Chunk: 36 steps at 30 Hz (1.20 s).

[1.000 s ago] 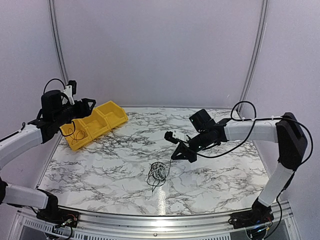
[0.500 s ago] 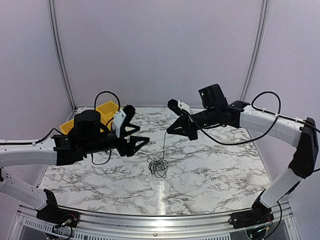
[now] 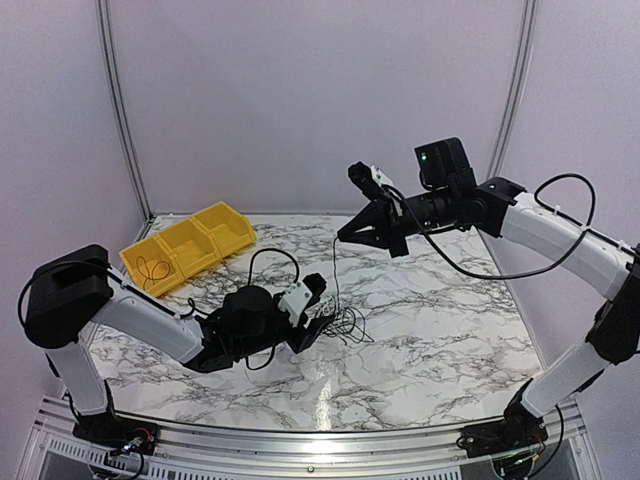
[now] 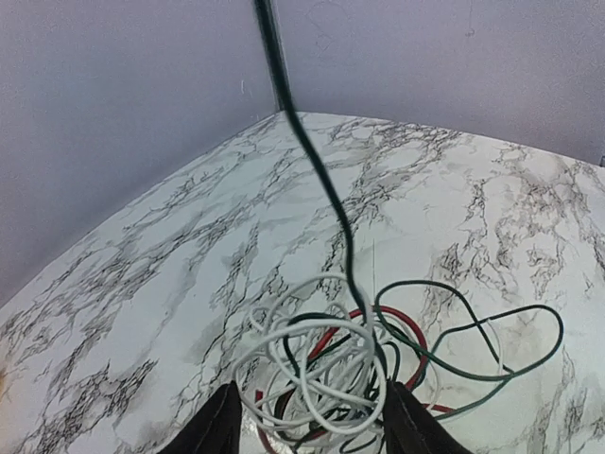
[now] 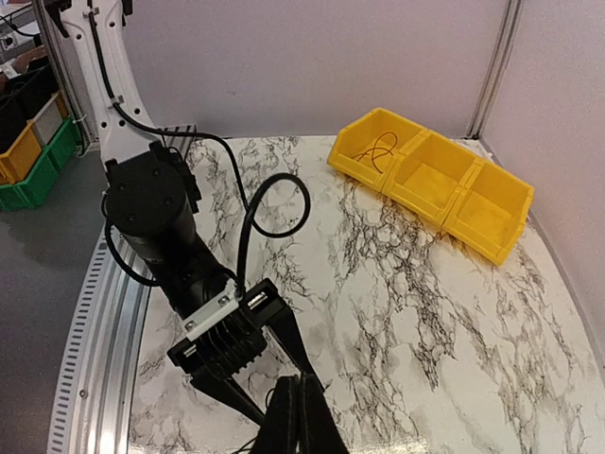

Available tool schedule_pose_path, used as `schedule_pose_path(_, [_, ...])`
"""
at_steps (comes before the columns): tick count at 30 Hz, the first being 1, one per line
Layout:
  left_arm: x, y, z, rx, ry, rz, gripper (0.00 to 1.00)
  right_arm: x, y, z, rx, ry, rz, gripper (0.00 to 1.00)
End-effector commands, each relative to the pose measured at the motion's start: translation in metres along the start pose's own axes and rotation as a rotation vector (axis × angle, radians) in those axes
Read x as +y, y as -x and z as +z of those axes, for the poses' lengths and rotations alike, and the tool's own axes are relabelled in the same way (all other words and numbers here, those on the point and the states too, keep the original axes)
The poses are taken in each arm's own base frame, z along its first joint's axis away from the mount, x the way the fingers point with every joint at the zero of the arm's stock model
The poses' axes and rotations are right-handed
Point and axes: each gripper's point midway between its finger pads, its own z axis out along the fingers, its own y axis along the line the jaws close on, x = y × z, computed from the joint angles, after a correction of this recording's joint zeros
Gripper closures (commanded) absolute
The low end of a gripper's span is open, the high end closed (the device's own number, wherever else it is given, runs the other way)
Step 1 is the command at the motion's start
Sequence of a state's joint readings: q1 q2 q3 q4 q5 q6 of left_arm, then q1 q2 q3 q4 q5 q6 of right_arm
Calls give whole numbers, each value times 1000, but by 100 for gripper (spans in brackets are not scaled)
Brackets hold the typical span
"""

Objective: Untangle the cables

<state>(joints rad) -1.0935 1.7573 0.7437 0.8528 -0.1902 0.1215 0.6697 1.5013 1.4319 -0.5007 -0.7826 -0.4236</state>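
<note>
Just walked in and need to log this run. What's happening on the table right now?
Both arms are working on the cables, a small tangle on the marble table. The right gripper, raised high, is shut on one dark strand running down to the tangle. The left gripper sits low, open, with a finger either side of it. One cable lies apart in the yellow bin; the rest are still tangled.

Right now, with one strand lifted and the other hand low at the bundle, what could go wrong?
The right hand holds one dark strand nearly straight above the cable bundle; more lift may tighten the loops instead of freeing them.
The left hand is open around the bundle; unless it grips, the whole bundle may rise with the strand.
The strand is thin and may slip from the shut right hand.
</note>
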Motion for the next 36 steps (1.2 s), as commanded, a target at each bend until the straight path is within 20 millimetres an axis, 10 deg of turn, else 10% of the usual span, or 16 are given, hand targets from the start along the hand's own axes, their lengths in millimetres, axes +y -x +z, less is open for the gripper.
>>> schedule_pose_path(1, [-8,41,17,-196,-19,-38,48,12,28,-15,-44,9,-52,100])
schedule_pose_path(8, [-11,25,39,-198,-7,-74,67,19,50,-24,-81,49,-70,100])
schedule_pose_path(20, [-20,-1,50,-154,-44,-121,84,55,162,-91,-278,58,-222,100])
schedule_pose_path(28, [-5,-17,10,-112,5,-163,91,29,123,-73,-204,-50,-170,100])
schedule_pose_path(36, [30,-16,-65,-118,139,-243,45,0,55,-41,-99,-123,-96,100])
